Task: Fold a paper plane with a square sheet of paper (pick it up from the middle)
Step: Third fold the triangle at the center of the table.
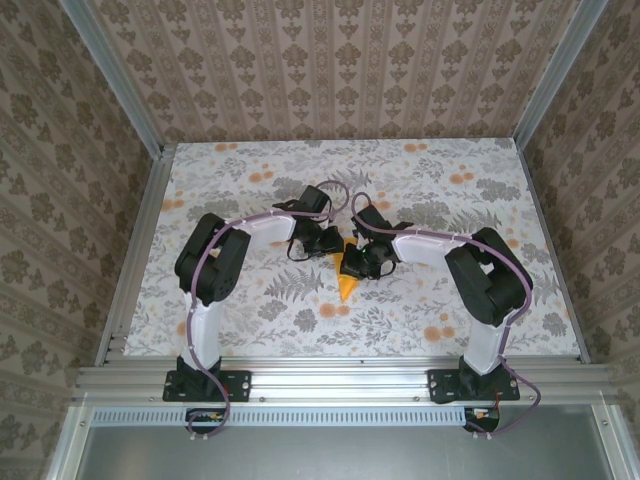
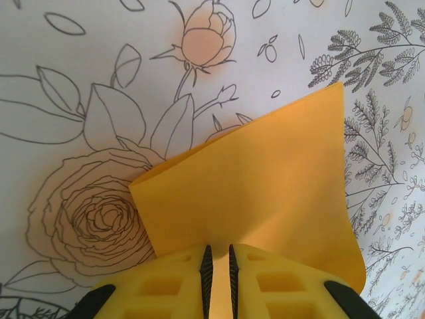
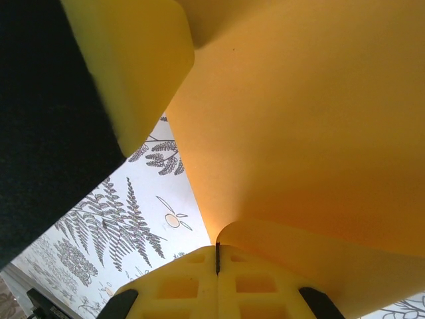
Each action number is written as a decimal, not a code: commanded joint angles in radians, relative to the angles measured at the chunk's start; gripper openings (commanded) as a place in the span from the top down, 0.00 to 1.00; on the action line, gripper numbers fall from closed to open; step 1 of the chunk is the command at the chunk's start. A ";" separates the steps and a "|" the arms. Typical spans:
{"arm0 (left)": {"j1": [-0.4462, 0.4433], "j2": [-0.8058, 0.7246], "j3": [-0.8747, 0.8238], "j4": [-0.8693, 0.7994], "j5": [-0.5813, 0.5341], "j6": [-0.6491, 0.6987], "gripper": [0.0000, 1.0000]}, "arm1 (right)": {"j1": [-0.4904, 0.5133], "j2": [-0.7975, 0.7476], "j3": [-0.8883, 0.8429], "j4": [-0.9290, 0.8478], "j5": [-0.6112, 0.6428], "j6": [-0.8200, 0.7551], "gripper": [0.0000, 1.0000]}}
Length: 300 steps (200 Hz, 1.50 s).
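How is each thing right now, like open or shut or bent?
left tool: part open at the sheet of paper.
right tool: shut on the same sheet.
sheet of paper: bent, pinched by the right tool.
tablecloth: lying flat.

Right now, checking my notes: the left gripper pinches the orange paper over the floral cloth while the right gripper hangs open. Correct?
No: the right gripper is shut on the orange paper, as the right wrist view shows. The left gripper is part open, not pinching it.

Open tablecloth [image 1: 250, 312] around central paper [image 1: 347, 286]
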 commanded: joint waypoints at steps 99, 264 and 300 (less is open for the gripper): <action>-0.009 0.037 0.003 -0.064 -0.032 0.029 0.81 | 0.011 0.027 0.002 -0.004 0.026 0.013 0.98; -0.011 0.036 -0.002 -0.062 -0.034 0.030 0.81 | 0.009 0.036 -0.042 0.063 0.040 0.074 0.95; -0.011 0.036 -0.002 -0.062 -0.033 0.030 0.81 | 0.009 0.041 -0.047 0.051 0.044 0.069 0.93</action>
